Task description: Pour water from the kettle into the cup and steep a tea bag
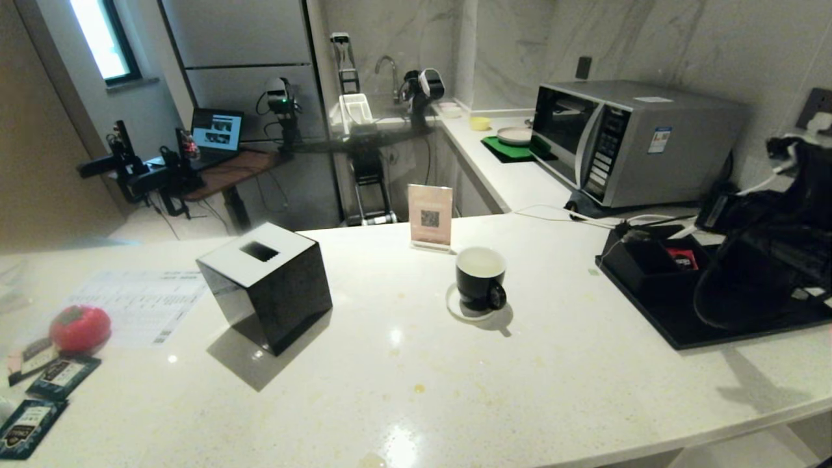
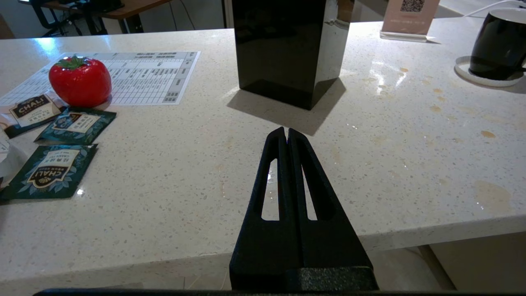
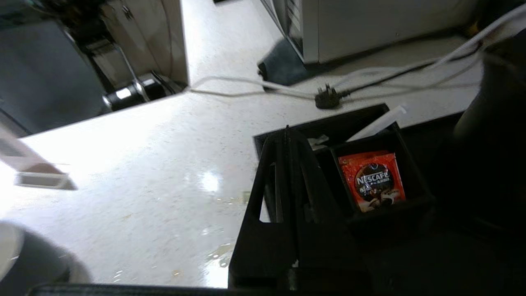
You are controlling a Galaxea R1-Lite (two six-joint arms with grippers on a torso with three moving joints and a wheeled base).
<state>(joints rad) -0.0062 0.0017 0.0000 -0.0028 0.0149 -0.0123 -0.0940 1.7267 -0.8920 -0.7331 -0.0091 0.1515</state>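
The black cup (image 1: 480, 279) stands on a white coaster mid-counter, its white inside showing; I cannot tell whether water is in it. The black kettle (image 1: 741, 286) sits on the black tray (image 1: 656, 318) at the right, largely hidden behind my blurred right arm (image 1: 799, 195). My right gripper (image 3: 287, 131) is shut and empty, hovering over the near corner of the black compartment box (image 3: 341, 119), with the kettle's dark body (image 3: 493, 115) beside it. My left gripper (image 2: 286, 131) is shut and empty, parked over the counter's front edge. The tea bags lie in their packets at the far left.
A black cube with a white slotted top (image 1: 263, 286) stands left of the cup. A QR sign (image 1: 430, 216) is behind the cup. A microwave (image 1: 624, 140), cables and a plug (image 3: 326, 100) lie behind the tray. A red packet (image 3: 374, 181) lies in the box. Teal packets (image 2: 49, 170) and a red tomato shape (image 1: 79, 328) sit far left.
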